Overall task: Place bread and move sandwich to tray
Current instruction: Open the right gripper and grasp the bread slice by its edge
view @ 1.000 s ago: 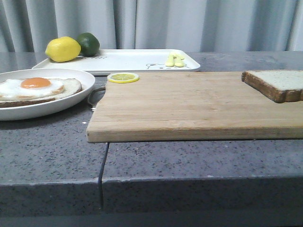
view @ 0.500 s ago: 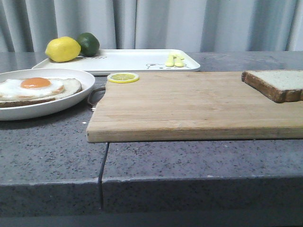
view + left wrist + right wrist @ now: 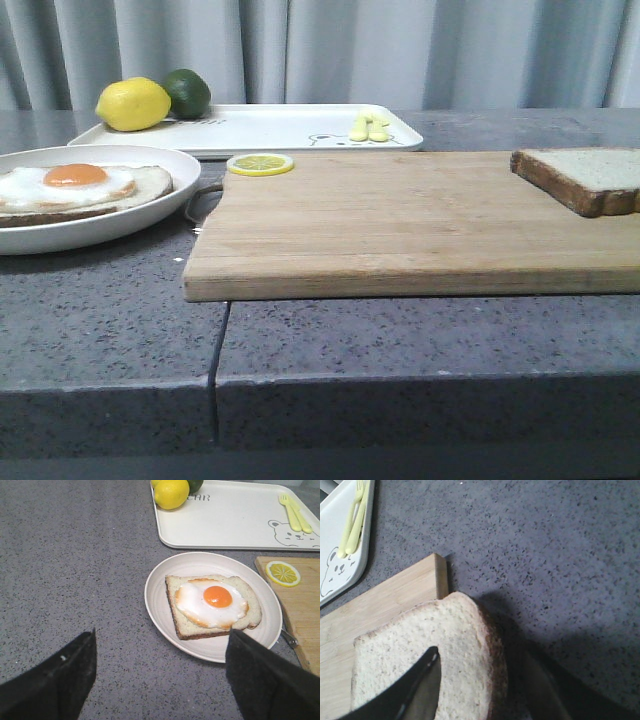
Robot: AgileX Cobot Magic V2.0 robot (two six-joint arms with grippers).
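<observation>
The bread [image 3: 590, 178], pale with a dark crust, lies on the right end of the wooden cutting board [image 3: 400, 215]. In the right wrist view my right gripper [image 3: 481, 652] is open; one finger lies over the bread [image 3: 460, 630] and the other is beyond its crust, above the counter. The sandwich [image 3: 212, 602], a fried egg on a brown-crusted slice, rests on a round white plate [image 3: 160, 605] at the left. My left gripper [image 3: 162, 631] hangs open and empty over the plate's near rim. The white tray [image 3: 270, 128] stands at the back. Neither gripper shows in the front view.
A lemon [image 3: 133, 104] and a lime [image 3: 188, 92] sit at the tray's far left corner, and a pale yellow fork [image 3: 368, 127] lies on its right side. A lemon slice [image 3: 260, 164] rests on the board's back left corner. A seam [image 3: 220, 345] crosses the grey stone counter.
</observation>
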